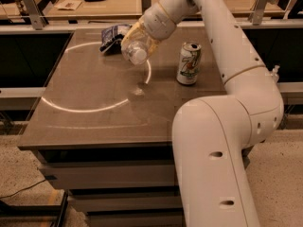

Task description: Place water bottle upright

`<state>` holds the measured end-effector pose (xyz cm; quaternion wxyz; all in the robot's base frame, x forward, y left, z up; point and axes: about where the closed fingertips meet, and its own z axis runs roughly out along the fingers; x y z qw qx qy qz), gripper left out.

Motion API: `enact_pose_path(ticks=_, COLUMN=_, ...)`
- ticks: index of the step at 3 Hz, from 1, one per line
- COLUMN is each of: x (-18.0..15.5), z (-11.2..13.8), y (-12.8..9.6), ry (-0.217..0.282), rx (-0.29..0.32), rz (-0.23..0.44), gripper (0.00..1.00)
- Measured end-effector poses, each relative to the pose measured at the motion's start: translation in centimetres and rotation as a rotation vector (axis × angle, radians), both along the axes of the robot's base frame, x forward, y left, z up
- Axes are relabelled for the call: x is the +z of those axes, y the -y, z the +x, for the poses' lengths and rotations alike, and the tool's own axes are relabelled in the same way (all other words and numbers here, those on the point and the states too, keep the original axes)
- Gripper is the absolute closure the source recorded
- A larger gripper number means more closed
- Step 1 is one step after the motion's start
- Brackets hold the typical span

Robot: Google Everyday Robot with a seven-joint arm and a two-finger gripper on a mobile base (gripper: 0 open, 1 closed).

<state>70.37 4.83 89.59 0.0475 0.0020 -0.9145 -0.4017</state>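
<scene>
The water bottle (134, 51) is a clear crinkled plastic bottle held above the back middle of the table (90, 122). It is tilted, with one rounded end pointing toward the camera. My gripper (141, 36) is shut around it from behind, its yellowish fingers (131, 32) wrapped over the bottle's far part. The bottle's cap and label are hidden by the gripper. The bottle casts a small shadow on the table below it.
A green-and-white soda can (189, 63) stands upright to the right of the bottle. A blue-and-white bag (112, 37) lies at the back, left of the gripper. My large white arm (222, 141) fills the right foreground. A wooden bench (113, 1) stands behind.
</scene>
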Motion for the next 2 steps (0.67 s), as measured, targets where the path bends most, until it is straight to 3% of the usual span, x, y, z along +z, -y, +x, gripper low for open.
enact_pose_path(ticks=1, x=-1.0, z=-0.5, y=1.0, ry=-0.237, rx=-0.054, rz=0.191, gripper=1.00)
enact_pose_path(ticks=2, x=1.6, z=-1.2, y=1.4, ry=-0.410, rx=-0.092, rz=0.317, gripper=1.00)
